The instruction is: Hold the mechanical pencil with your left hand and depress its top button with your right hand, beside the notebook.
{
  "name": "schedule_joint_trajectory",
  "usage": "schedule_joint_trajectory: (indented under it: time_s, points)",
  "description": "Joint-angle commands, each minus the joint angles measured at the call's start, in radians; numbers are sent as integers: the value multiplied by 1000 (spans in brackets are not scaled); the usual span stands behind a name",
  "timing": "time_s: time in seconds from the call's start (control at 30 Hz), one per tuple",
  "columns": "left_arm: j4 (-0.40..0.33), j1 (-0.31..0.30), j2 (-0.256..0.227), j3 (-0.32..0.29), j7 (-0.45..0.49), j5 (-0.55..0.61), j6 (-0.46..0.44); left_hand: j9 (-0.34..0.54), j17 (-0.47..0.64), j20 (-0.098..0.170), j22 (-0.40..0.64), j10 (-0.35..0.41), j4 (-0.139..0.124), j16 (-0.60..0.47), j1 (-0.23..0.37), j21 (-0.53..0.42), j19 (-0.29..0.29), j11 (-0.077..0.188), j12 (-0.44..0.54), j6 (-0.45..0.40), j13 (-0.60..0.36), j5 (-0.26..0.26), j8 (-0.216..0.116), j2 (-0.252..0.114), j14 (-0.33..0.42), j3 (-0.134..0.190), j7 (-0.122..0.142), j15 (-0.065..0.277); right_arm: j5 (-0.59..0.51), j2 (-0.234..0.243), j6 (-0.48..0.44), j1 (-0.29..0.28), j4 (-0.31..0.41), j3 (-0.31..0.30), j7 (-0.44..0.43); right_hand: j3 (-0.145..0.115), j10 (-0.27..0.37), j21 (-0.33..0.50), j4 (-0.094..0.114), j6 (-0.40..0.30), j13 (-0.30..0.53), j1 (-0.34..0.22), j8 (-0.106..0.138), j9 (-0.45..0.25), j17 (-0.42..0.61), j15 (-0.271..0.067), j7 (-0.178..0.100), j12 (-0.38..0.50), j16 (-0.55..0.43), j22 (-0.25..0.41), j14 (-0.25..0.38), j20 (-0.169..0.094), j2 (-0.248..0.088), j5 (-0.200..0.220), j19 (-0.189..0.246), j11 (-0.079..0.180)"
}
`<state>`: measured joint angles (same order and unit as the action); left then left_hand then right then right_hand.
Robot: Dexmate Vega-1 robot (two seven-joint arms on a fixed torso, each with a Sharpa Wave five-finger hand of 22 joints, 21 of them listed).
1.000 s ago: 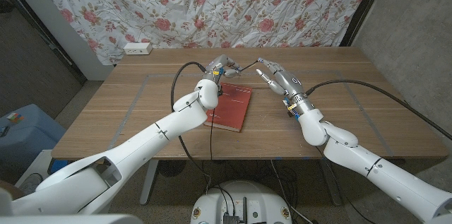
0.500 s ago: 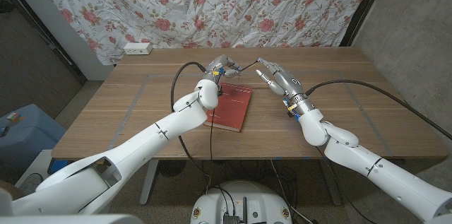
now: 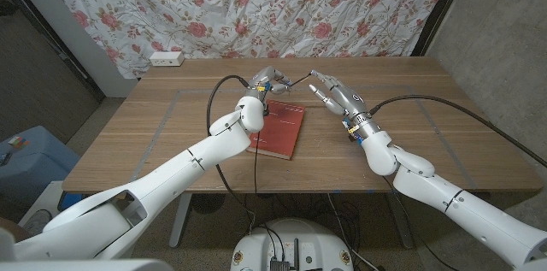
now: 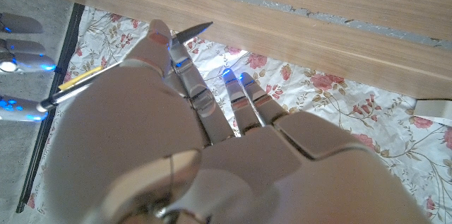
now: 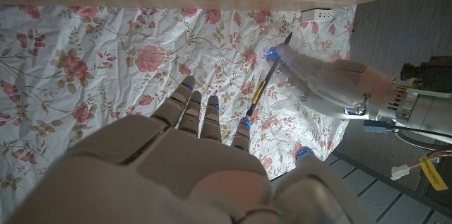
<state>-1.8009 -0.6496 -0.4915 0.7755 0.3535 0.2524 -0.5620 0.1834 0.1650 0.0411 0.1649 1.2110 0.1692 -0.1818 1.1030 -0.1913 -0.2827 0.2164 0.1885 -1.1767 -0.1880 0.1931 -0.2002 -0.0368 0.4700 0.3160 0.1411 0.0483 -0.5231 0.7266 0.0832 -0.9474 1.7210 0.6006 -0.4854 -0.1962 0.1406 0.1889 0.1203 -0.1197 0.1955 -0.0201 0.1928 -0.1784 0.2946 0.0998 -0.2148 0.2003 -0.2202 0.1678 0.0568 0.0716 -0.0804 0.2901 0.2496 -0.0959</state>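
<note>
Nothing has shifted since the earlier frames: my left hand (image 3: 267, 79) still pinches the mechanical pencil (image 3: 297, 79) above the far edge of the red notebook (image 3: 280, 129), the pencil's free end slanting toward my right hand (image 3: 335, 94). That hand holds nothing, fingers extended and slightly apart, one fingertip close to the pencil's end; I cannot tell whether they touch. The wooden surface (image 3: 171, 126) stands before a floral curtain (image 3: 256, 6), a white power strip (image 3: 167, 59) at its far left edge.
</note>
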Motion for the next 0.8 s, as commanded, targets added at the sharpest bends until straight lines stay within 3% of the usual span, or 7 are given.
schedule_joint_trajectory:
  time_s: [0.03,0.8]
  points:
    - [6,4,1,-2,-3,-2,1,4,3,51,6,19,0,3,0,-1,-10,8,6,-5,-5,7,-6,-11,7,-6,-1,167,-16,11,-17,4,8,4,21,-2,-7,-3,4,-9,0,-6,11,-2,4,0,-4,-4,0,2,-10,-1,-10,10,-8,4]
    - [-21,-17,-4,-5,12,4,-17,5,3,51,6,19,-1,3,1,-1,-11,8,6,-3,-5,8,-5,-12,7,-8,-2,167,-29,18,-35,-4,28,3,21,-1,-12,-2,8,-45,1,-3,18,-3,4,2,-4,-3,2,2,-16,0,-11,12,-12,5]
